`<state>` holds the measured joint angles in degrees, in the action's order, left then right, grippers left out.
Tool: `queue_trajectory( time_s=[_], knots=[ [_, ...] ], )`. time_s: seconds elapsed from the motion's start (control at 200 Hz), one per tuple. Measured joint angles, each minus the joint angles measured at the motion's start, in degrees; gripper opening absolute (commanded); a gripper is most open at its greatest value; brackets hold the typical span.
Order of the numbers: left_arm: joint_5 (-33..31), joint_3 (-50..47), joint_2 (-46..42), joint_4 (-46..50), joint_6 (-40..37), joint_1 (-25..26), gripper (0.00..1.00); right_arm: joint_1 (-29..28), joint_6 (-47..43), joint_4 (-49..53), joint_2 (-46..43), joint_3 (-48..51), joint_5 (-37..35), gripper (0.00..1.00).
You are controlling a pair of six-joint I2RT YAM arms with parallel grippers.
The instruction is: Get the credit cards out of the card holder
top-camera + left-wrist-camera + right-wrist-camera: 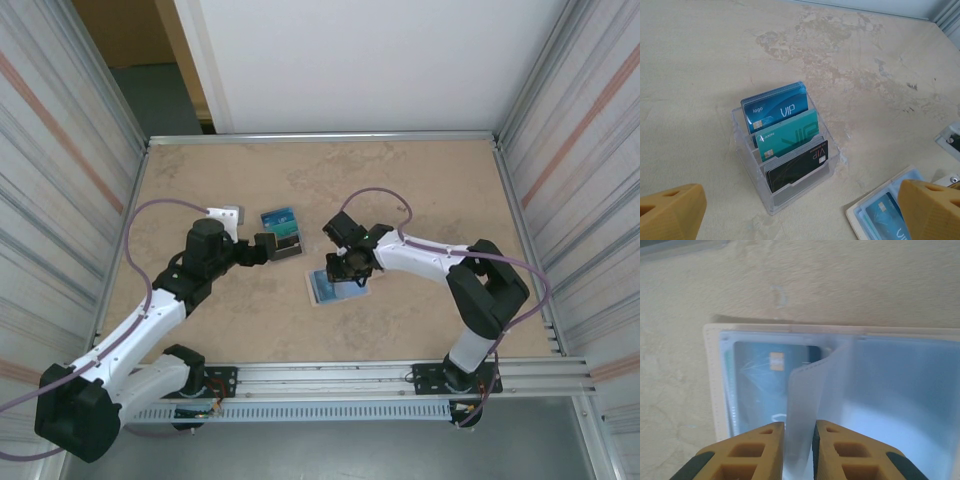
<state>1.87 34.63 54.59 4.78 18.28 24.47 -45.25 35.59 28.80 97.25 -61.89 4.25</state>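
While the right gripper [345,268] hangs over the open card holder [330,291] in the top view, the left gripper [267,248] faces a clear card stand [282,230]. From the left wrist, its fingers [670,210] stand wide apart, with the holder to their right. From the right wrist, the jaws straddle a plastic sleeve [807,395]. A teal card [762,377] lies ahead-left, and the holder's long axis runs across the fingers.

You have the card holder [330,290] lying open on the surface [430,180]; the card stand [281,232] sits just behind it to the left, cards [782,112] upright in its slots.
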Motion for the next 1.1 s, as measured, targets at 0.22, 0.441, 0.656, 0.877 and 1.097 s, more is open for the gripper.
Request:
queue_trajectory(
  time_s=[0.22, 0.441, 0.656, 0.877, 1.097],
  knots=[
    [-1.05, 1.16, 0.57, 0.79, -0.26, 2.05, 0.99, 2.78, 0.00, 0.96, -3.96, 2.62, -1.79, 0.23],
    [-5.29, 3.52, 2.97, 2.60, -2.51, 7.28, 0.99, 6.62, 0.00, 1.29, -5.33, 6.34, -2.56, 0.21],
    [-9.79, 3.93, 5.44, 3.13, -3.17, 12.20, 0.99, 9.51, 0.24, 1.46, -5.68, 8.31, -2.54, 0.19],
    [-13.88, 3.93, 8.63, 2.99, -1.64, 18.71, 0.99, 11.54, 1.75, 0.57, -9.18, 10.10, -0.22, 0.19],
    [-16.63, 3.89, 16.35, 2.32, -0.83, 24.04, 0.99, 11.65, 2.58, -4.33, -11.04, 10.60, 7.74, 0.19]
  ],
)
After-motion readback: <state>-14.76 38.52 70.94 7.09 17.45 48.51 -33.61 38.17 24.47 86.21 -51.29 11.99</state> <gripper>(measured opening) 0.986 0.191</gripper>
